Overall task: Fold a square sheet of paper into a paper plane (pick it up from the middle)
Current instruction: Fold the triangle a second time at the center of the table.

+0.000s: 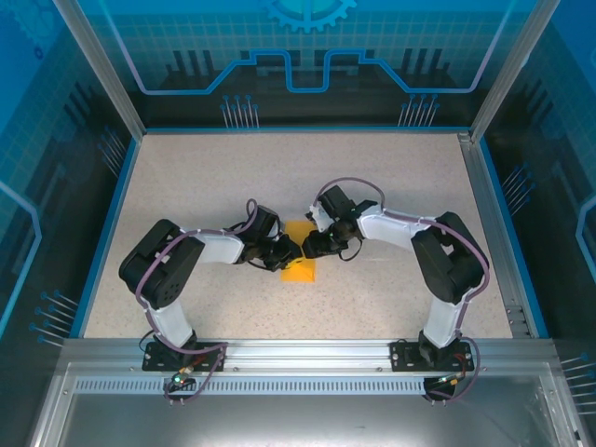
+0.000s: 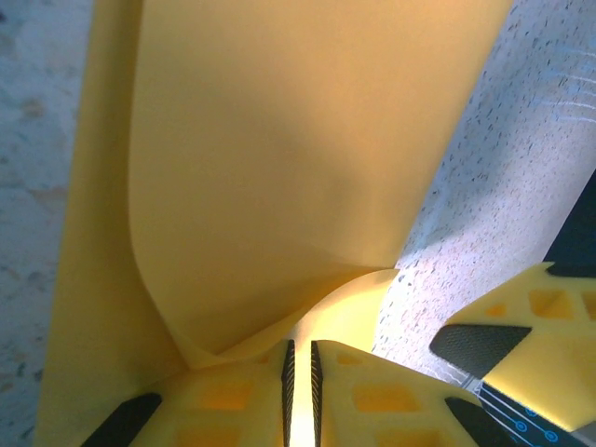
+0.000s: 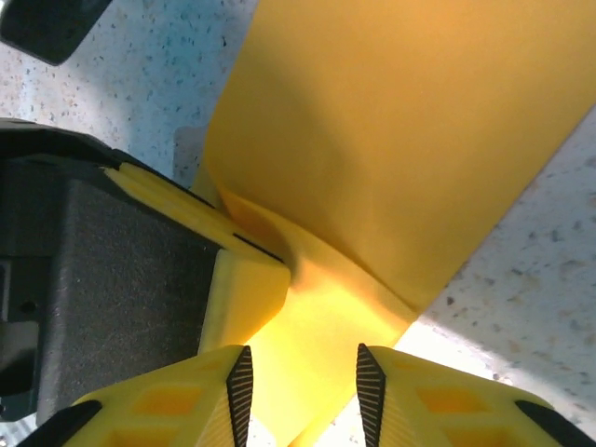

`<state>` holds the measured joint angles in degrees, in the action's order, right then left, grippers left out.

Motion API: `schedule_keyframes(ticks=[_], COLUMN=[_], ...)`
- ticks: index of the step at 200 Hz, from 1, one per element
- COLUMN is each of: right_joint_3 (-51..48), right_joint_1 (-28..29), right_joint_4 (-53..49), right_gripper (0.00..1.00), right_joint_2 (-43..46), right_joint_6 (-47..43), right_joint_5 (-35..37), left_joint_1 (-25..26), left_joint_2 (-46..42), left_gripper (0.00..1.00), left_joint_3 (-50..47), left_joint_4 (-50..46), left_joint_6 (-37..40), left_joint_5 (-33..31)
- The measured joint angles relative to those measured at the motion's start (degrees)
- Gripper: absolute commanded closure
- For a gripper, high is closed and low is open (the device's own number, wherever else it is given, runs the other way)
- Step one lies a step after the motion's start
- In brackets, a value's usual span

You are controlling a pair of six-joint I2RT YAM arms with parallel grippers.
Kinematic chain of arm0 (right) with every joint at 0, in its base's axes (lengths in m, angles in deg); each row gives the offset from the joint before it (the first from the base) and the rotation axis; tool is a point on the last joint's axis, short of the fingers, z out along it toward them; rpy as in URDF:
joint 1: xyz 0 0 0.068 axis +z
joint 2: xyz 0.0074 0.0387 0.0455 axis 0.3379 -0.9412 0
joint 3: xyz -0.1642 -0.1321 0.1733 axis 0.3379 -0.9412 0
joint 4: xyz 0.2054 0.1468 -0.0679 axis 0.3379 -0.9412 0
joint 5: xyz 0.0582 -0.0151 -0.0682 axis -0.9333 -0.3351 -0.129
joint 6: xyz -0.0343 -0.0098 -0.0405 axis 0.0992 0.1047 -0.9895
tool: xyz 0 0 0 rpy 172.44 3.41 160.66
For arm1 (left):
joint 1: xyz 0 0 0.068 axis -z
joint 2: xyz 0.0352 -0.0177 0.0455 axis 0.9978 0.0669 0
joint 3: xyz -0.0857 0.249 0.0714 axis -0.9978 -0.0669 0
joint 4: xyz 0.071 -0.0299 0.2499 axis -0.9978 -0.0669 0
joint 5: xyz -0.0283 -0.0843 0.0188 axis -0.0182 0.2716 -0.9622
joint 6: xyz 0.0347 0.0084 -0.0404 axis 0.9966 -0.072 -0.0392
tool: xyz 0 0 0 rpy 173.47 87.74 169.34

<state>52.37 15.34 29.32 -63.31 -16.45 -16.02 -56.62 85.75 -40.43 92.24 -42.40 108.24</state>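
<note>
The paper (image 2: pixel 279 168) is seen as thin, smooth and matt. The desk (image 3: pixel 140 84) is finished pale, speckled and faintly grainy. The right pincer (image 3: pixel 304 391) is moulded in yellow plastic with black ribbed pads (image 3: pixel 240 382). The rail (image 1: pixel 307 352) is brushed metal.

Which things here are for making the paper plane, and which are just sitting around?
For the job: thin orange-yellow sheet of paper; left gripper pressing on it; right gripper, jaws apart around it.
Just there: speckled beige table; blue enclosure walls.
</note>
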Motion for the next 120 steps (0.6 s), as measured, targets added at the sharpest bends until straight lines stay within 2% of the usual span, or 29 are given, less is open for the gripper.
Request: schedule_keyframes(ticks=[24, 47, 89, 120], right_joint_3=[-0.3, -1.0, -5.4, -7.1], right_joint_1=[0.0, 0.0, -0.1, -0.1], right_joint_4=[0.0, 0.6, 2.2, 3.6], right_gripper=[0.62, 0.67, 0.64, 0.68], right_joint_2=[0.0, 0.0, 0.5, 0.8], right_joint_6=[1.8, 3.4, 6.7, 8.6], right_joint_5=[-0.3, -0.5, -2.5, -3.8], left_joint_1=[0.0, 0.0, 0.0, 0.1], left_joint_2=[0.0, 0.0, 0.0, 0.0], left_gripper=[0.83, 0.83, 0.83, 0.83], left_joint_3=[0.0, 0.0, 0.0, 0.0], left_joint_4=[0.1, 0.2, 0.3, 0.3], left_joint_6=[-0.5, -0.7, -0.8, -0.8], left_joint_5=[-0.1, -0.1, -0.2, -0.2])
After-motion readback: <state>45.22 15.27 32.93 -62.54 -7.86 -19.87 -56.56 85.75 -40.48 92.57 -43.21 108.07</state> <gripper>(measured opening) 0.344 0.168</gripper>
